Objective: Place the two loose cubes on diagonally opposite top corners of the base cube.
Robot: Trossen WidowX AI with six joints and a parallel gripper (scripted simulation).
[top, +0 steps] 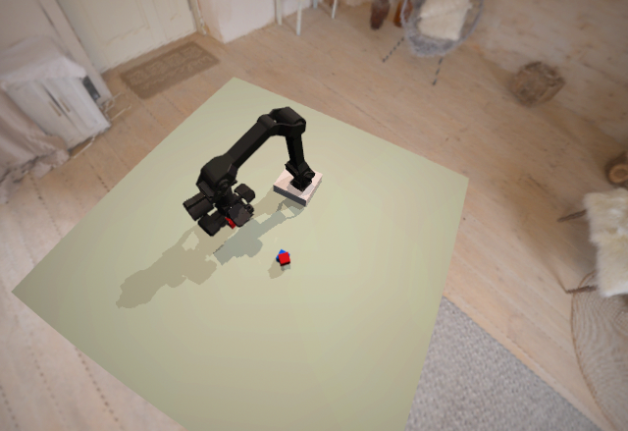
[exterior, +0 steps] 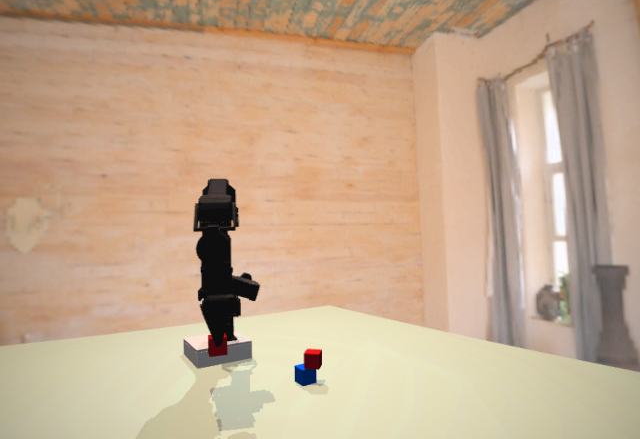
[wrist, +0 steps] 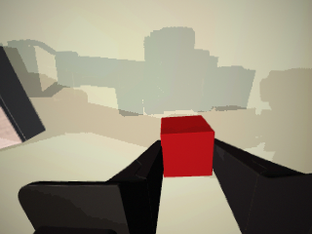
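The blue base cube (top: 282,252) (exterior: 304,375) stands on the green table. A red cube (top: 285,259) (exterior: 312,358) sits on its top, offset toward one corner and overhanging it; it looks level. My gripper (top: 230,221) (exterior: 218,341) (wrist: 184,144) is shut on the other red cube (top: 231,223) (exterior: 217,351) (wrist: 187,155), which is held level between the fingertips, above the table. The gripper is well to the left of the base cube in the top and exterior views. The base cube's far side is hidden in the top view, and the wrist view does not show the base cube.
The arm's pale, dark-sided mounting block (top: 284,186) (exterior: 227,355) (wrist: 29,122) stands on the green table (top: 324,340) (exterior: 413,398) behind the gripper, at the left of the wrist view. Shadows of the arm fall across the table.
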